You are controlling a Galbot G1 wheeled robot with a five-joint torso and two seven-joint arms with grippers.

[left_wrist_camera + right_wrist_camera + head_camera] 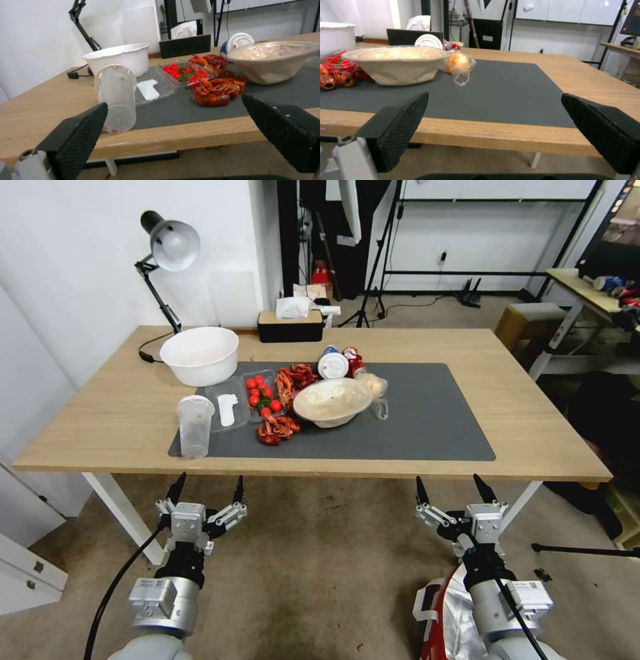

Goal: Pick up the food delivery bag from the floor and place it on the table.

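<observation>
1. One floor (320,553), stained carpet, with a broad open patch between the two arms and the bench's near edge.
2. One bench (100,420), long light-wood top on white legs; bare wood shows at both ends, and its near edge sits just ahead of both tools.
3. One dark grey mat (427,413) on the bench; its right half is open, its left half is crowded.
4. One food delivery bag (445,613), down on the floor at the lower right, partly hidden under the right arm, with red panel, foil and a white strap showing.
5. Two bowls: a white tub (200,355) at the mat's back left corner and a covered paper bowl (333,401) mid-mat.
6. One black tissue box (291,327) at the far edge, and one desk lamp (170,243) by the wall.
7. One clear cup (195,425) upright at the mat's near left corner.
8. Two tools, both empty. The left tool (207,490) has its fingers spread wide, hovering below the bench edge in front of the cup; the right tool (452,488) is spread wide too, below the edge facing the open mat, above the bag.
9. Two clusters of red crayfish (279,428) beside one tray of cherry tomatoes (261,392).
</observation>
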